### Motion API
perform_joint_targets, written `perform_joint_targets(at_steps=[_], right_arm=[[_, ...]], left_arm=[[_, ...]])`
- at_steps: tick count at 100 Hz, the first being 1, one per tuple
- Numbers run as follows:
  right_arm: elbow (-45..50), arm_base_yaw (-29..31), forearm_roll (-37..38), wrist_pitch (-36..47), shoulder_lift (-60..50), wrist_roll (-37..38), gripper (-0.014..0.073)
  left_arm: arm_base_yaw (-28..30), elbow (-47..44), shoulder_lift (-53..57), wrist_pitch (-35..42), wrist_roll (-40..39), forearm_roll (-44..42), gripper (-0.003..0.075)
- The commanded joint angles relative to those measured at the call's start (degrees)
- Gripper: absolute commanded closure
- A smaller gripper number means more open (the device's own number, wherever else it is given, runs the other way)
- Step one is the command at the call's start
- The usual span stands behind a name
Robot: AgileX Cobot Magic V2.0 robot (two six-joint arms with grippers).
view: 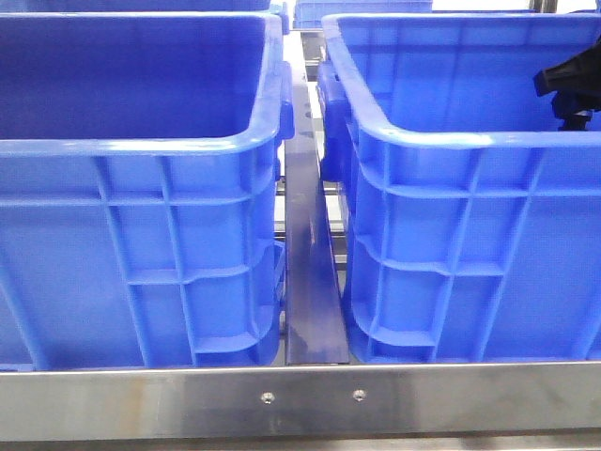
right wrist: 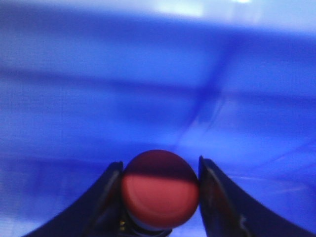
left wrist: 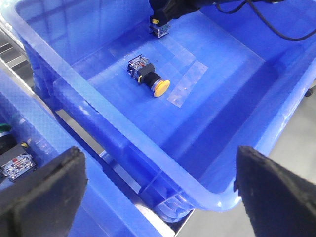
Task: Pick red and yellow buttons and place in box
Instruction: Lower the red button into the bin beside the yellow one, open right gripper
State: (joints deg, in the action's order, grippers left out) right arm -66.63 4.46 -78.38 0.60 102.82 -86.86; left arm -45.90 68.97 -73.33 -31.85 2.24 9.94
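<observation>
The yellow button [left wrist: 150,80] lies on its side on the floor of a blue crate [left wrist: 123,133], which is the right crate [view: 451,132] in the front view. My right gripper [right wrist: 159,197] is shut on the red button [right wrist: 159,190], its dome between the two fingers. In the left wrist view this gripper [left wrist: 165,12] hangs inside the same crate, beyond the yellow button, with the held button's base [left wrist: 159,28] showing below it. My left gripper [left wrist: 158,190] is wide open and empty, above the crate's near rim.
A second blue crate [view: 141,141] stands left of a metal rail [view: 305,282]. In the left wrist view its corner holds a small contact block [left wrist: 17,165]. Clear tape strips [left wrist: 187,84] lie on the right crate's floor. A steel bar [view: 300,399] runs along the front.
</observation>
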Motion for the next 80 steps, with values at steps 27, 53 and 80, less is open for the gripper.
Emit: perform_joint_targets(at_steps=[27, 53, 80], right_arm=[[-2.0, 0.0, -0.3, 0.1, -1.7, -0.7, 0.0304], [-2.0, 0.0, -0.4, 0.5, -2.0, -0.7, 0.0175], [-2.0, 0.0, -0.4, 0.5, -3.8, -0.7, 0.0175]], left_arm=[[-0.4, 2.1, 1.9, 3.8, 0.1, 0.4, 0.0155], [-0.4, 2.1, 1.9, 3.8, 0.1, 0.4, 0.0155], [-0.4, 2.1, 1.9, 3.8, 0.1, 0.4, 0.0155]])
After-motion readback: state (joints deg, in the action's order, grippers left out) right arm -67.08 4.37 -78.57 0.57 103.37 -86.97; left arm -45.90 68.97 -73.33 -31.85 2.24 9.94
